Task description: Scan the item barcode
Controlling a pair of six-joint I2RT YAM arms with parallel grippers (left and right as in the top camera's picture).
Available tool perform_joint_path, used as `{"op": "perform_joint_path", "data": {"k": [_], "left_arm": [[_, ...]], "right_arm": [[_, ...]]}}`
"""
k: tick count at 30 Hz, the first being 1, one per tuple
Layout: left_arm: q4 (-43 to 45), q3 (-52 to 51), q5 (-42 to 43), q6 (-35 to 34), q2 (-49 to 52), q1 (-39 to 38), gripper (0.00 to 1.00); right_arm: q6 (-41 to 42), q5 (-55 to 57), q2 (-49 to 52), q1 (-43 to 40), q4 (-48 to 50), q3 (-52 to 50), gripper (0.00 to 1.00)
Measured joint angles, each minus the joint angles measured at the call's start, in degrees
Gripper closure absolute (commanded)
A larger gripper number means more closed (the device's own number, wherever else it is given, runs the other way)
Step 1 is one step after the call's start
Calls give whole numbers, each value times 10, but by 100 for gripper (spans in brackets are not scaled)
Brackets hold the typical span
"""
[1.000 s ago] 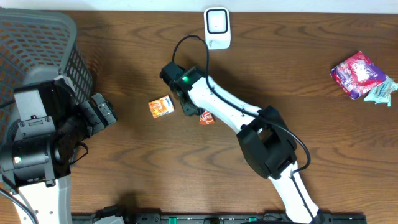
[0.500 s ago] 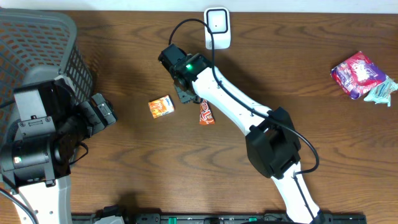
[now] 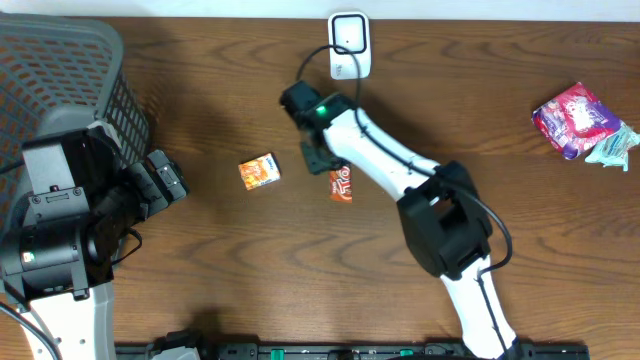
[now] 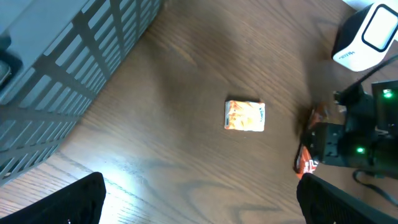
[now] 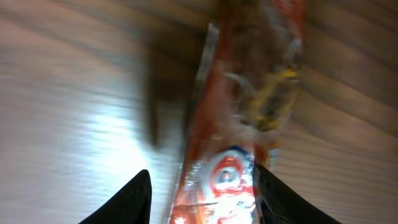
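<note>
A red-orange snack packet [image 3: 341,184] [image 5: 236,155] lies lengthwise between the fingers of my right gripper [image 3: 318,160] [image 5: 202,186], which is shut on it just above the table. It shows blurred in the right wrist view, with the right finger against its edge. The white barcode scanner [image 3: 349,42] [image 4: 367,34] stands at the back edge, just beyond the right arm. A small orange box [image 3: 259,171] [image 4: 245,116] lies flat to the left of the packet. My left gripper [image 3: 165,185] [image 4: 199,199] hangs wide open at the far left, holding nothing.
A grey mesh basket [image 3: 60,70] [image 4: 62,62] fills the back left corner beside the left arm. A pink packet [image 3: 572,118] and a teal wrapper [image 3: 612,148] lie at the far right. Its own black cable loops over the right arm.
The right arm has swung right and toward the scanner, and the packet has shifted right with it. Its jaws have narrowed on the packet. The left arm and the orange box have not moved.
</note>
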Motion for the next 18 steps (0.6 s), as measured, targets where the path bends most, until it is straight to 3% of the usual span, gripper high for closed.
{"op": "perform_joint_path", "data": {"k": [8,18], "left_arm": [[0,0,0,0,0,0,2],[0,0,0,0,0,0,2]], "right_arm": [[3,-7,0,-50,-78,12,48],[-31,-4,-16,-15,-59,26,38]]}}
